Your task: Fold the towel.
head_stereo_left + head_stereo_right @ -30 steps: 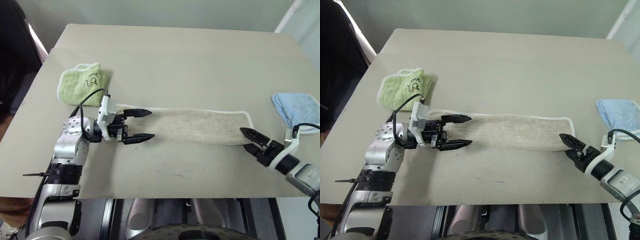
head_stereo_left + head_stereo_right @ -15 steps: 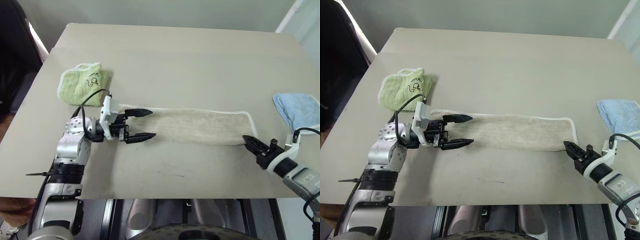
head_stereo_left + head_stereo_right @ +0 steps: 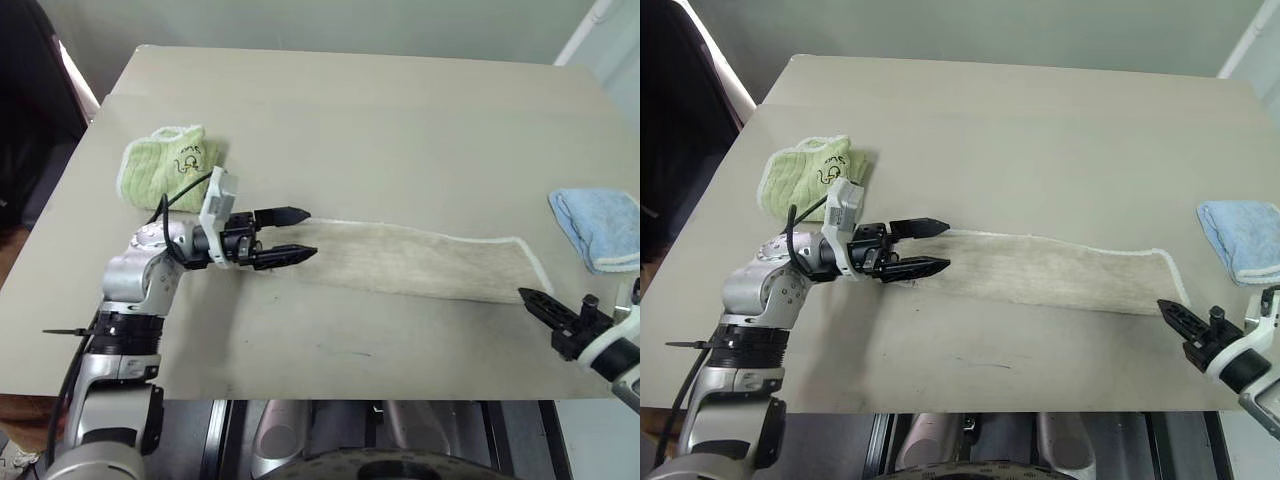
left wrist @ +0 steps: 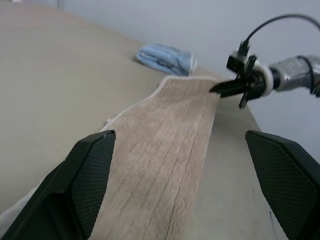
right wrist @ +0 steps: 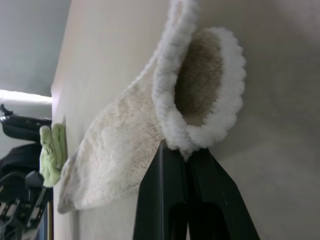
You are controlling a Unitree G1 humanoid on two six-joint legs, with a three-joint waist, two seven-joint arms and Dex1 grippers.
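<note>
Beige terry towel (image 3: 420, 262) lies stretched in a long strip across the table (image 3: 350, 120), running from between the left gripper's (image 3: 285, 235) spread fingers to the right gripper (image 3: 1173, 313). The right fingers (image 5: 172, 200) are pressed together on the towel's white corded edge, which curls into a loop just past their tips. A light-green cloth (image 3: 165, 165) sits near the left gripper's wrist, behind it. A light-blue cloth (image 3: 598, 225) lies beyond the right fingers, apart from the towel.
</note>
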